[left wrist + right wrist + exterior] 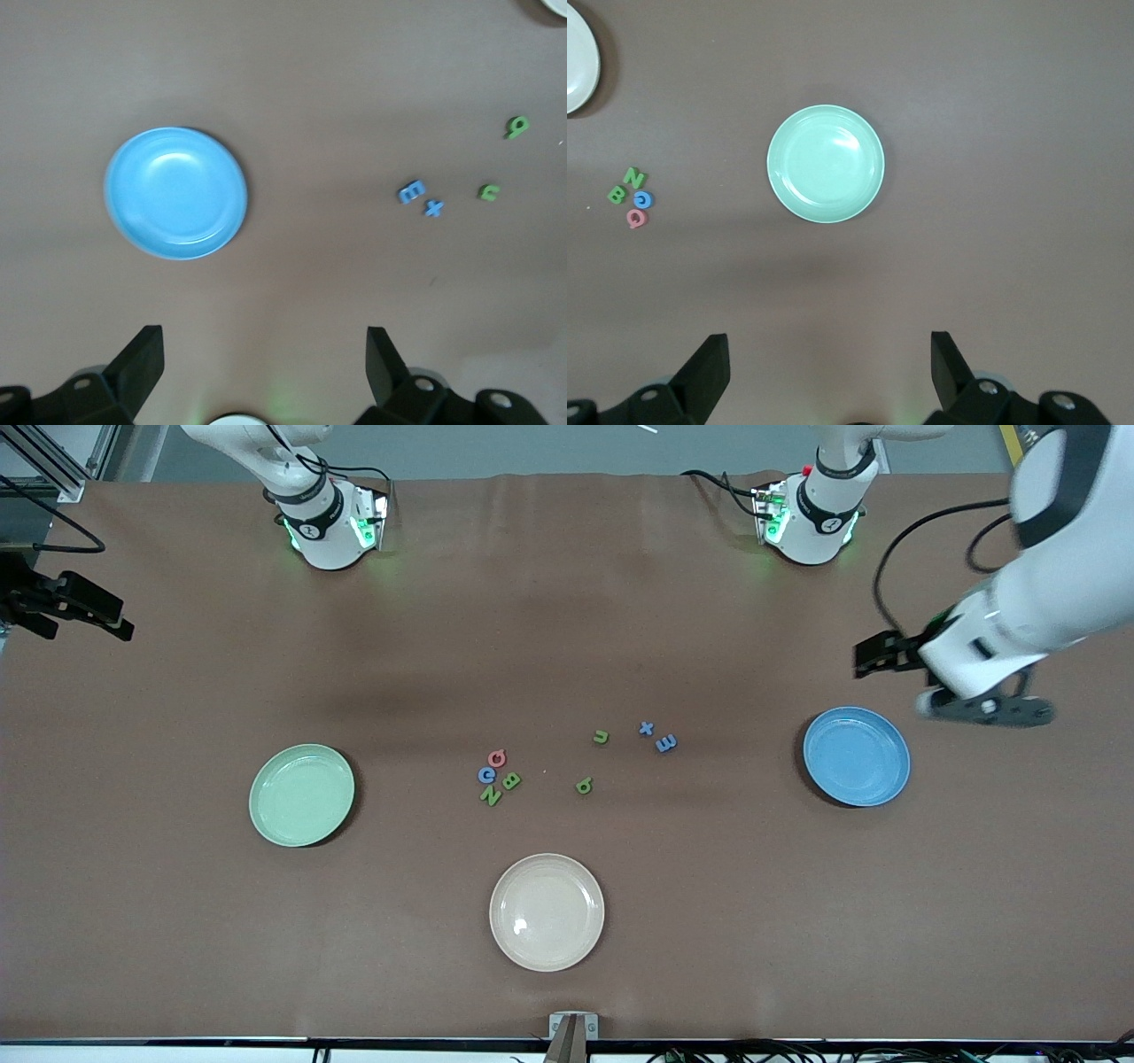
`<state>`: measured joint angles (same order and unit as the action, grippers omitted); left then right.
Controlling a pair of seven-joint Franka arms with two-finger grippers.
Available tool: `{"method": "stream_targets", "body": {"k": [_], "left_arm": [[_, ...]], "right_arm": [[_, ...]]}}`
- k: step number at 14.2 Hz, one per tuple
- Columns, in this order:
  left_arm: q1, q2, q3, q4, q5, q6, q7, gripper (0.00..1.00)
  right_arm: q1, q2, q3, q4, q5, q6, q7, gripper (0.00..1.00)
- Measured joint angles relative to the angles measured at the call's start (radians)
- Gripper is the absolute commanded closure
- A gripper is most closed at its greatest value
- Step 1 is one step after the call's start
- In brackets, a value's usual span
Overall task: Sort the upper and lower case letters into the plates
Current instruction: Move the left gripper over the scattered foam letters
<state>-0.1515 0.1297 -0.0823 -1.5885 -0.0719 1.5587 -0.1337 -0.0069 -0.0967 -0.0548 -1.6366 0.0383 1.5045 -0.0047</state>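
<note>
Several tiny letters lie mid-table between the plates. A red-pink Q (497, 758), a blue letter (486, 775), a green B (511, 781) and a green N (491, 796) sit bunched together. A green n (601, 736), a green q (584, 785), a blue t (646, 728) and a blue E (665, 743) lie toward the sky blue plate (856, 756). The pale green plate (301, 794) is empty, as is the blue one. My left gripper (866, 657) hangs open and empty in the air beside the blue plate (175, 193). My right gripper (111, 617) hangs open and empty at the right arm's end of the table, away from the green plate (826, 164).
A cream-beige round plate (547, 911) sits empty, nearer the front camera than the letters. The brown table cloth (567, 629) covers the whole surface. Both arm bases (328, 522) (811, 518) stand along the table's back edge.
</note>
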Motion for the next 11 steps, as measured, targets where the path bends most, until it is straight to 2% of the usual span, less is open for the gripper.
{"method": "stream_targets", "body": {"k": [6, 11], "left_arm": [[-0.212, 0.184, -0.013, 0.002, -0.001, 0.212, -0.309, 0.00], [-0.341, 0.376, -0.013, 0.039, -0.001, 0.421, -0.507, 0.00]], "right_arm": [[0.000, 0.000, -0.001, -0.001, 0.000, 0.000, -0.006, 0.00], [0.000, -0.001, -0.001, -0.002, -0.004, 0.000, -0.008, 0.00]]}}
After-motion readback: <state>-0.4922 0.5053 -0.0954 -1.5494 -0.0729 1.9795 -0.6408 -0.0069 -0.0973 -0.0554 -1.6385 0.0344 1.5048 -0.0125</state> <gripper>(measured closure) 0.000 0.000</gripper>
